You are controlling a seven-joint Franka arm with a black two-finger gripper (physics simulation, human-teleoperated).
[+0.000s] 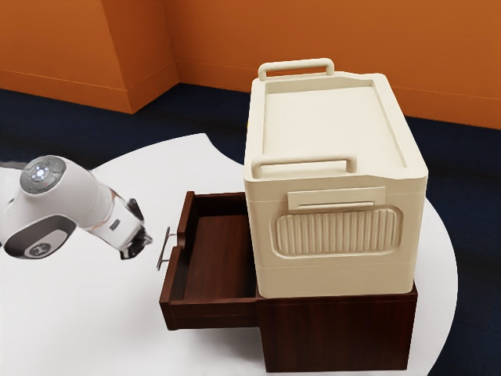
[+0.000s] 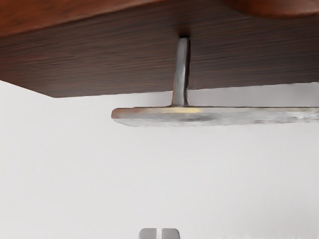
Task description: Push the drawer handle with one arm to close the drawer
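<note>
In the exterior view my gripper [image 1: 146,240] is just left of the drawer handle [image 1: 162,252], a small gap apart, its fingers together and holding nothing. Pulled well out of its dark brown cabinet, the drawer [image 1: 211,258] shows a bare interior. In the wrist view, the metal handle [image 2: 214,116] runs along the drawer's front panel [image 2: 104,62], joined to it by a short post. My gripper's fingertips [image 2: 159,234] show side by side there, off the handle.
The cabinet [image 1: 337,337] carries a large cream case [image 1: 337,251] with two raised handles on top. Both stand on a white round-edged table [image 1: 86,313]. Orange walls [image 1: 313,31] rise beyond a dark blue floor.
</note>
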